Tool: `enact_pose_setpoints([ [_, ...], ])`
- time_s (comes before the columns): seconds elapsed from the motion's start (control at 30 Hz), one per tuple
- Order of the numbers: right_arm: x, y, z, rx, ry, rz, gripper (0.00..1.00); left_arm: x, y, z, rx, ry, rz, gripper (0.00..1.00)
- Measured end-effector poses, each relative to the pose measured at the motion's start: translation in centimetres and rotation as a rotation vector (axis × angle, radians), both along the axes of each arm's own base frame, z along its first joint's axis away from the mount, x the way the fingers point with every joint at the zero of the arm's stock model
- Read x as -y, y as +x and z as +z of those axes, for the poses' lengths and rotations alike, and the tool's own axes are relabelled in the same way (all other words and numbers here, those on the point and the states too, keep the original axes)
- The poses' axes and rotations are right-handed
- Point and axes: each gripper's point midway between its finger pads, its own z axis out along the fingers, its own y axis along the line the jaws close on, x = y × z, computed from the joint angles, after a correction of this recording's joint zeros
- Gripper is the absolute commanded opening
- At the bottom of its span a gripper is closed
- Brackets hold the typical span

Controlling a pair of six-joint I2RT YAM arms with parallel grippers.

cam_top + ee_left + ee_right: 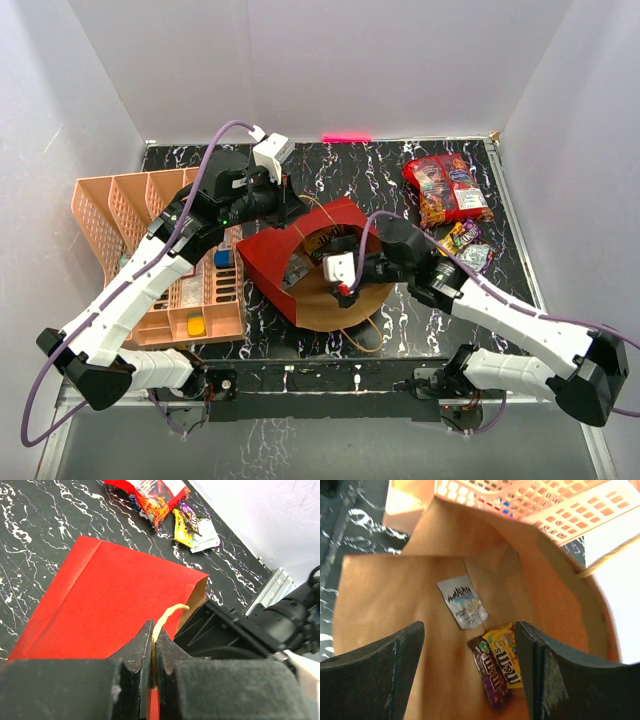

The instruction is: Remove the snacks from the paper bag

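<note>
The paper bag (300, 255) lay on its side at the middle of the black marbled surface (370, 170), red outside and brown inside, its mouth turned toward the arms' bases. The left tool (154, 630) was pressed together on the bag's thin cord handle (170, 612), which ran up between its fingers. The right tool (469, 630) stood spread wide inside the bag's mouth, gripping nothing. Deep in the bag, past the right tool's fingertips, lay a silver packet (465, 602), a yellow packet (507, 652) and, touching it, a brown packet (487, 672). Outside the bag, to its far right in the top view, one red bag (447, 187) lay, with a cluster of smaller wrappers (468, 245) just nearer than it. A peach slotted tray (110, 215) sat to the bag's left.
</note>
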Motion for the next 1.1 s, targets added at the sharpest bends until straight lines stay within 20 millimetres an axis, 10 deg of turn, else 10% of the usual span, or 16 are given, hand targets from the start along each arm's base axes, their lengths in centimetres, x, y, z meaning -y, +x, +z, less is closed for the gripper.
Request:
enact_pose_setpoints([
  [0.5,-1.2,4.0,-11.1,0.243,-0.284,0.024,0.79,0.0,0.0,0.0,-0.001,-0.001,-0.003,0.0],
  [1.1,-4.3,8.2,-17.5,0.395,-0.276,-0.012,0.78,0.7,-1.1,-0.7,-0.038,-0.021,-0.063,0.0],
])
